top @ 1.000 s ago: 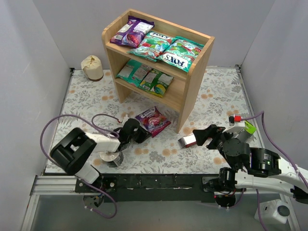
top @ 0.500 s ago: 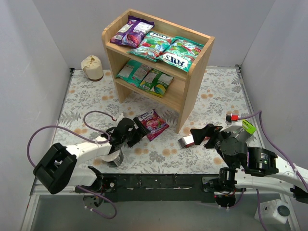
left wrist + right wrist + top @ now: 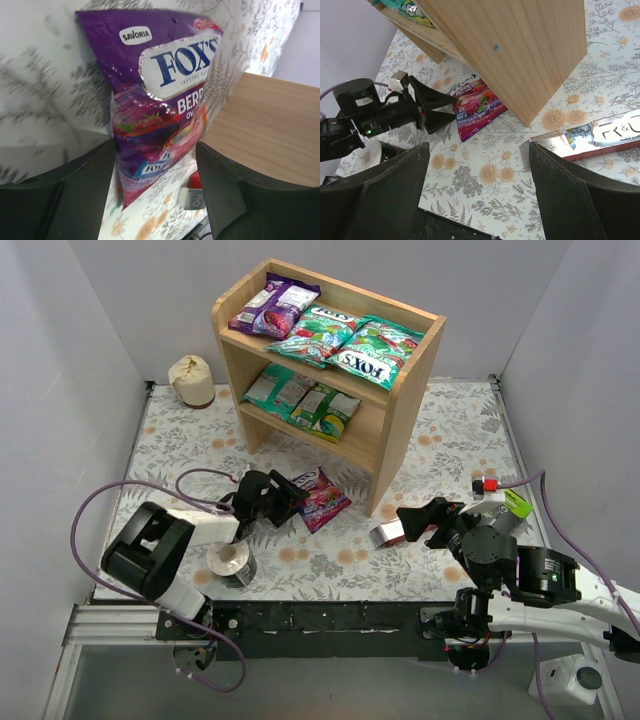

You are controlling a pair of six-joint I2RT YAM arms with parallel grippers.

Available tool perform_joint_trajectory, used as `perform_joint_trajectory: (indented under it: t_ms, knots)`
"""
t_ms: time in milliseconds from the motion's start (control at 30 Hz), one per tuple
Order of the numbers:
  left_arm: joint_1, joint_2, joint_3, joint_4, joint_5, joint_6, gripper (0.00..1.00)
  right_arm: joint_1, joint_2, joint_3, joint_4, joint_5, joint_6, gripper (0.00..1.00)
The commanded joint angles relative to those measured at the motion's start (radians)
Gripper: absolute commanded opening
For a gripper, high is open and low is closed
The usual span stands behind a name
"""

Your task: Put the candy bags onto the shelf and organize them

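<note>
Its elbow swung inward since half a second earlier, the left arm [image 3: 195,530] sat folded at the elbow again, and its fingers, closed a second before, had parted. A floral-printed tabletop [image 3: 450,430] filled the scene, boxed in by plain pale walls (a grey tape roll [image 3: 230,562] lay by the left arm, a slim red-and-white box [image 3: 390,532] by the right). On the wooden shelf [image 3: 405,410], a purple bag [image 3: 275,304] and green bags [image 3: 372,348] covered the top tier, with more green bags [image 3: 300,395] on the lower one. The magenta candy bag [image 3: 321,497] lay flat on the tabletop just in front of the shelf. The left arm's fingers [image 3: 75,195] stood apart, flanking the bag's near end; whether they touched it could not be told. The right arm's fingers [image 3: 570,190] were spread wide with nothing between them, well apart from that bag, with the box just beside them.
</note>
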Motion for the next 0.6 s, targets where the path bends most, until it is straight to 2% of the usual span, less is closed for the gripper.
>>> perform_joint_trajectory:
  t_ms: [0,33,167,300,433,567]
  knots:
    - [0.014,0.144,-0.001,-0.009,0.028,0.001,0.64,0.006,0.004,0.019,0.029,0.012,-0.001,0.87]
    - [0.015,0.155,-0.006,0.008,0.030,-0.002,0.64,0.005,0.002,0.019,0.026,0.011,0.000,0.87]
    - [0.015,0.206,-0.027,0.039,0.032,-0.010,0.75,0.005,-0.002,0.024,0.016,0.015,0.003,0.87]
    - [0.014,0.258,-0.006,0.021,0.022,0.030,0.78,0.005,-0.010,0.028,0.011,0.018,0.003,0.87]
    - [0.015,0.298,0.054,-0.120,-0.045,0.096,0.82,0.005,-0.010,0.031,0.008,0.020,0.003,0.86]
    - [0.015,0.259,0.057,-0.205,-0.178,0.127,0.85,0.005,-0.007,0.030,0.008,0.020,0.005,0.86]
